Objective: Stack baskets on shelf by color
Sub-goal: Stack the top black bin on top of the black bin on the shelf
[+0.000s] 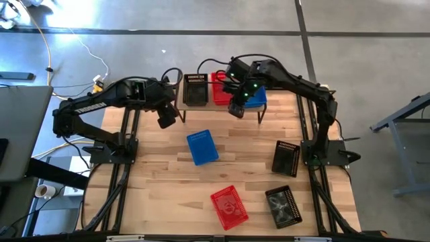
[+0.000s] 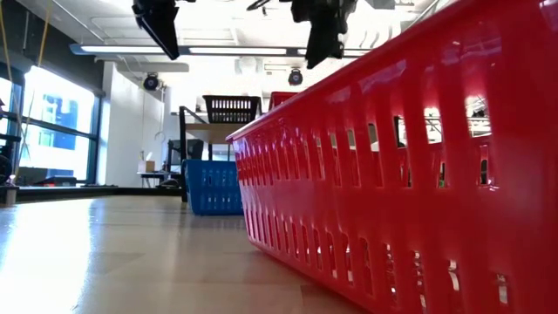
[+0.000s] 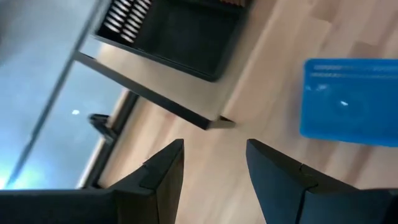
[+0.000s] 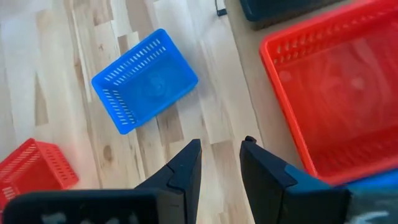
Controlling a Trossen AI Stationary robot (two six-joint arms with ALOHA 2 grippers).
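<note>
Likely light but stiff, that blue basket (image 1: pixel 201 146): pinch one thin mesh wall; both end effectors, left (image 1: pixel 167 119) and right (image 1: pixel 236 109), hang empty, fingers apart.

1. The left arm reached from the frame's left toward upper centre, its left gripper (image 1: pixel 167 119) hanging above the table with jaws parted and empty.
2. The right arm arched from the right edge up to upper centre, its right gripper (image 1: pixel 236 109) pointing down, jaws slightly apart, holding nothing.
</note>
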